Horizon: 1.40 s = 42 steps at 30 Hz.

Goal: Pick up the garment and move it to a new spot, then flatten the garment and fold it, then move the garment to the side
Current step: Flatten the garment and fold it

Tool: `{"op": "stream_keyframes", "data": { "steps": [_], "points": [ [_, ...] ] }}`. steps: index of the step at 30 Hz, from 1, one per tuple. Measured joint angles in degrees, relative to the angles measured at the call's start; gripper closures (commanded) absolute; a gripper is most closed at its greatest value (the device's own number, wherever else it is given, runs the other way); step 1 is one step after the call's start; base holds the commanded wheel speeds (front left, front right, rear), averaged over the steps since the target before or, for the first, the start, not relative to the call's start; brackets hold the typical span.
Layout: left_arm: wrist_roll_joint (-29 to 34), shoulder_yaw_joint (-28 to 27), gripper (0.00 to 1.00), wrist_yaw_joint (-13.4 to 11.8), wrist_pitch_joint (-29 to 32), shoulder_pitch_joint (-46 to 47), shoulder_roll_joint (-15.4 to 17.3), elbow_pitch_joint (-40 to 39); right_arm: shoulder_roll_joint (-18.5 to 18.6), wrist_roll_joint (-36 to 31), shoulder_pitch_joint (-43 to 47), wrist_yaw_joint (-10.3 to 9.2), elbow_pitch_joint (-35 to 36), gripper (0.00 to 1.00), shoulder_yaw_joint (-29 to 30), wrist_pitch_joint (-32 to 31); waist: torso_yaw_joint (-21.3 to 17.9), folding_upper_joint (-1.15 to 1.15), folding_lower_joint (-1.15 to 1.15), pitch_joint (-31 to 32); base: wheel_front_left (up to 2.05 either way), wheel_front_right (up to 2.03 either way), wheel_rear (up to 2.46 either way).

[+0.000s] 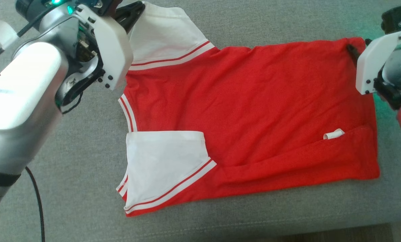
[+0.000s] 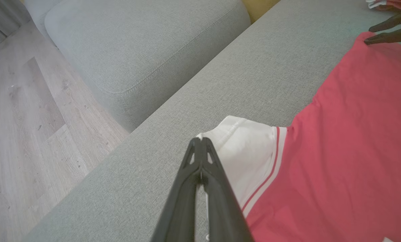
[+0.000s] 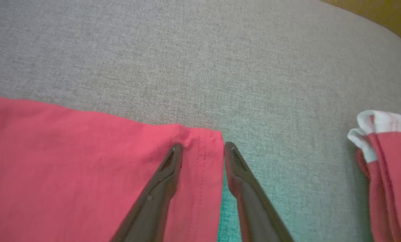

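The garment is a red T-shirt with white, red-striped sleeves, spread flat on a grey sofa seat, its near side folded over. My left gripper is at the far left, shut on the edge of the far white sleeve; the left wrist view shows the closed gripper with cloth pinched between its fingers. My right gripper stands open astride the far right hem corner, one finger on the red cloth and one on the seat. In the head view, the right gripper is at that corner.
A second red-and-white piece of clothing lies bunched on the seat to the right of my right gripper. A separate grey cushion and wooden floor lie beyond the seat's far edge. The seat's front edge runs close below the shirt.
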<state>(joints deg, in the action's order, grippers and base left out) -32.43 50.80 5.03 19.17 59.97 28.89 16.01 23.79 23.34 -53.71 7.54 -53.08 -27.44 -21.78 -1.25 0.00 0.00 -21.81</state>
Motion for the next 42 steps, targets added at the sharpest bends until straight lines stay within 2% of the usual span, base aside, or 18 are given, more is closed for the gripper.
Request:
{"op": "stream_keyframes", "data": {
  "steps": [4,6,7,9,10,12,17,21,34,38,42],
  "points": [
    [0.0,0.05,1.0,-0.08,0.0,-0.01,0.14,-0.52,0.34,1.07,-1.33,0.0,-0.59,0.56,-1.85,0.1,0.14,0.0,0.0,-0.3,0.0,0.0,0.0],
    [0.0,0.09,1.0,-0.22,-0.01,-0.01,0.22,-0.66,0.42,1.85,-1.88,0.0,-1.21,0.74,-2.16,0.19,0.29,0.0,0.0,-0.52,0.0,0.0,0.0],
    [0.0,0.11,1.0,-0.51,-0.01,-0.01,0.24,-0.68,0.45,2.29,-2.16,0.0,-1.56,0.78,-2.22,0.29,0.38,0.0,0.0,-0.62,0.0,0.0,0.0],
    [0.0,0.14,1.0,-0.51,-0.01,-0.01,0.33,-0.69,0.52,2.92,-2.54,0.0,-2.2,0.74,-2.49,0.35,0.53,0.0,0.0,-0.77,0.0,0.0,0.0],
    [0.0,0.16,1.0,-0.51,-0.01,-0.01,0.38,-0.7,0.53,3.16,-2.65,0.0,-2.57,0.76,-2.6,0.36,0.58,0.0,0.0,-0.83,0.0,0.0,0.0],
    [-0.01,0.2,1.0,-0.51,-0.01,-0.01,0.46,-0.74,0.62,3.7,-2.93,0.0,-3.37,1.0,-2.99,0.36,0.68,0.0,0.0,-0.93,0.0,0.0,0.0],
    [-0.25,0.24,1.0,-0.54,-0.2,-0.02,0.82,-0.73,0.7,5.0,-3.43,0.0,-4.35,1.0,-3.78,0.91,0.76,0.0,0.0,-0.93,0.0,0.0,0.0],
    [-0.09,0.08,1.0,-0.57,-2.69,-0.02,1.31,-0.46,0.77,5.92,-3.55,0.0,-4.37,1.0,-4.13,4.0,0.56,0.0,0.0,-0.7,0.0,0.0,0.0],
    [3.42,-3.64,1.0,-1.34,-18.48,3.86,1.11,6.17,2.36,11.5,-8.53,0.0,-3.97,1.0,-2.52,14.92,-0.13,0.0,0.0,0.72,0.0,0.0,0.0],
    [2.16,-3.88,1.0,-1.22,-19.5,4.07,0.71,7.25,2.41,13.39,-8.82,0.0,-3.85,1.0,-2.6,15.63,-0.03,0.0,0.0,1.44,0.0,0.0,0.0],
    [-0.36,-3.65,1.0,-1.09,-19.19,-0.13,0.37,6.03,3.53,15.27,-6.77,0.0,-2.25,1.0,-3.37,16.8,0.43,0.0,0.0,2.36,0.0,0.0,0.0]
  ]
}}
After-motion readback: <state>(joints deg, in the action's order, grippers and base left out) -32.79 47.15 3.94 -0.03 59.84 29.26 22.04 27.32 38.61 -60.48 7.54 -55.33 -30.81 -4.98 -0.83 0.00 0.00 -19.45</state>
